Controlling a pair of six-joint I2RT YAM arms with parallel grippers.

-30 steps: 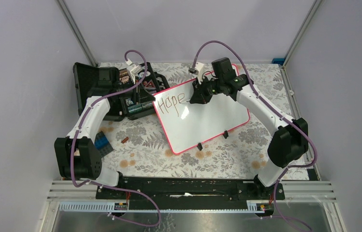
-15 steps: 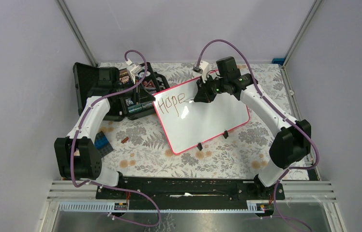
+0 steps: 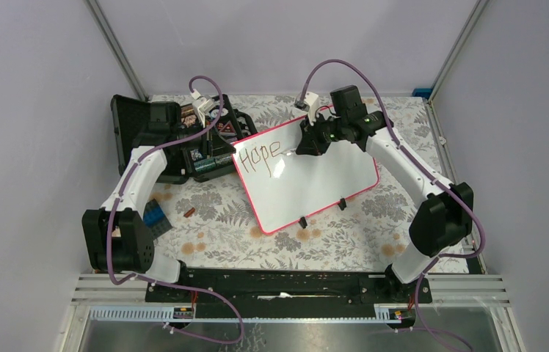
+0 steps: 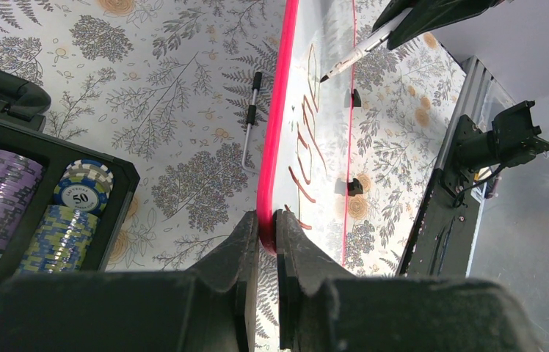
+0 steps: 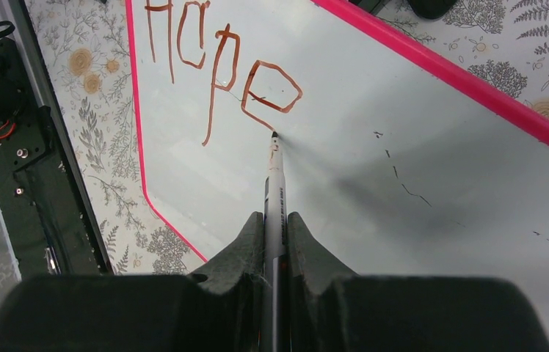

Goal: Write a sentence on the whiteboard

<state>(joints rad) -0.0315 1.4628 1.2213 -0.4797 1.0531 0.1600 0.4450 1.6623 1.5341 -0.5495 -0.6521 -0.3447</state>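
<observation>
Nearest, your desk (image 3: 220,235) wears a matte cloth printed with grey ferns and tan blossoms. A small blue ridged block (image 3: 155,215) lies on it by the left arm.

Next out, the whiteboard (image 3: 315,183) sits skewed on the cloth, centre-right. It has a glossy white face, rounded corners and a thin pink-red rim, with two small black clips (image 3: 303,221) on its near long edge.

Your left tool (image 4: 266,220) has its dark moulded fingers pressed together on the rim at the board's far left corner, pinching the edge between them. A thin black-and-pale stick (image 4: 249,125) lies on the cloth just beside that rim; you cannot tell what it is.

Your right tool (image 5: 276,220) is clamped on a slim white marker (image 5: 274,180). The barrel runs straight out between the fingers, with the dark tip set at the tail of the last letter.

Of the sentence (image 5: 220,66), only "Hope" stands, in angular brownish-red strokes. Faint dark scuffs mark the face to the right of the tip.

Farthest left, a black plastic case (image 3: 132,125) sits open. It holds stacked striped poker chips (image 4: 81,194) in purple, blue and grey.
</observation>
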